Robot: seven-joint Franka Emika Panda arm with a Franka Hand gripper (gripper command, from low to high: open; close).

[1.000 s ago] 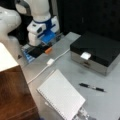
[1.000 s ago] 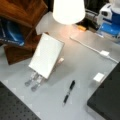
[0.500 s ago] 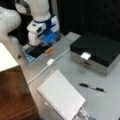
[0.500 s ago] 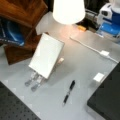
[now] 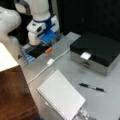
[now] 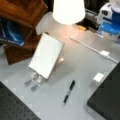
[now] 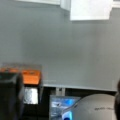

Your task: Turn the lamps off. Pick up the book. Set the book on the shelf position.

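In a front view, left to right: the reddish-brown wooden block, the shelf position (image 5: 15, 92), sits at the left edge. Just beside it the book (image 5: 61, 96) leans on a small stand, nothing gripping it. Up behind, the arm hangs over an orange-tipped switch (image 5: 48, 50), and its gripper (image 5: 40, 48) is slightly open. A white cable (image 5: 48, 66) crosses between. Right of the book lies 1 pen (image 5: 91, 87), then the black-topped metal box (image 5: 96, 51). In a front view the lamp (image 6: 68, 10) glows lit.
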